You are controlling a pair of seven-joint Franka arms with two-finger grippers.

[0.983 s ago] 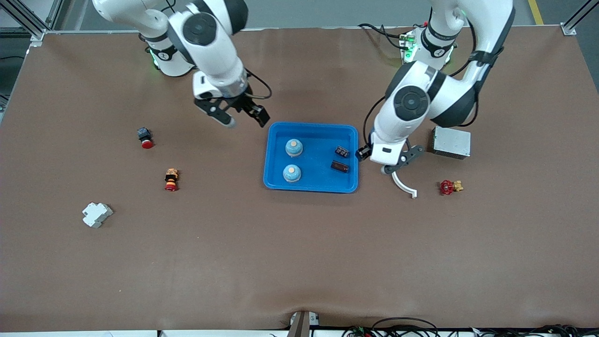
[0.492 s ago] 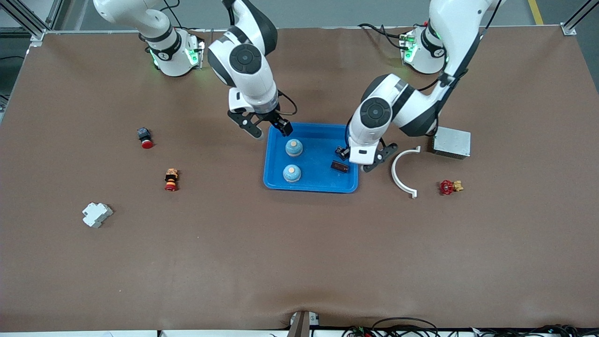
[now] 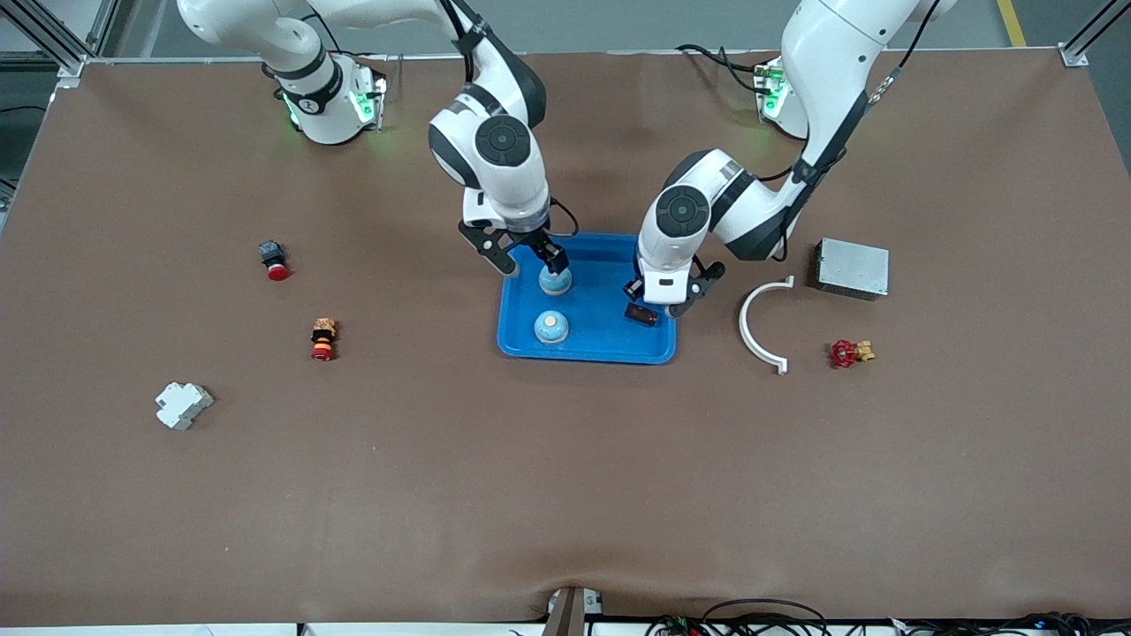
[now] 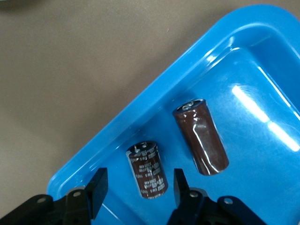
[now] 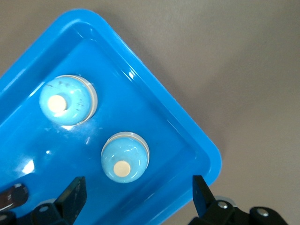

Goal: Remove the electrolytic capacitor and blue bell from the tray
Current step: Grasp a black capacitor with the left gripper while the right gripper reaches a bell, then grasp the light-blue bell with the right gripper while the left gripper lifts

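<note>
Tray [image 3: 588, 352], blue, shallow, near mid-table, serving as landmark for all else. Inside tray: two blue bells, two brown capacitors. Bell nearer the bases [image 3: 554, 281] upright, toward the right arm's end of tray; second bell [image 3: 550, 327] beside it, nearer the front camera. Both bells domed, with pale round buttons on top, also seen in right wrist view [image 5: 125, 156] [image 5: 67, 99]. Capacitors lying on their sides toward the left arm's end of tray: shorter capacitor [image 4: 148, 169] close to the tray wall, longer capacitor [image 4: 200, 136] just beside it, apart, not touching.

Right gripper [image 3: 527, 257] well above tray, fingers spread wide above the bell nearer the bases, not clamped on it. Left gripper [image 3: 656, 299] low over the tray's capacitor end, fingers [image 4: 97, 191] apart, straddling the shorter capacitor with gaps showing on both sides; nothing held.

Around tray, on brown table [image 3: 565, 495]: white curved strip [image 3: 760, 323] and grey metal box [image 3: 852, 268] toward the left arm's end, red valve [image 3: 848, 353] nearer the camera than the box. Toward the right arm's end: red-capped black button [image 3: 274, 260], orange-and-red button [image 3: 323, 340], white plastic block [image 3: 183, 405], all well apart from tray.
</note>
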